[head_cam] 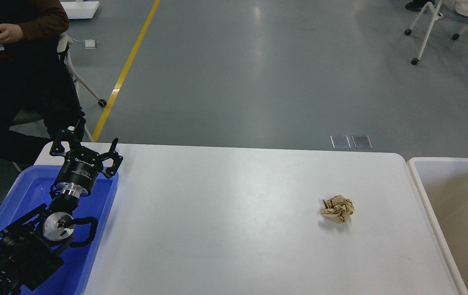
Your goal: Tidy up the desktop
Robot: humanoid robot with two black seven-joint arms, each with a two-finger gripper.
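Observation:
The desktop is a wide white tabletop with rounded corners. A crumpled ball of brown paper lies on its right part. My left gripper is open and empty, held above the far end of the blue tray, far to the left of the paper ball. My right arm and its gripper are out of view. The silver foil bag is out of view.
A blue plastic tray sits at the desktop's left edge under my left arm. A beige bin with a white rim stands at the right edge. A seated person is at the back left, wheeled chairs at the back right.

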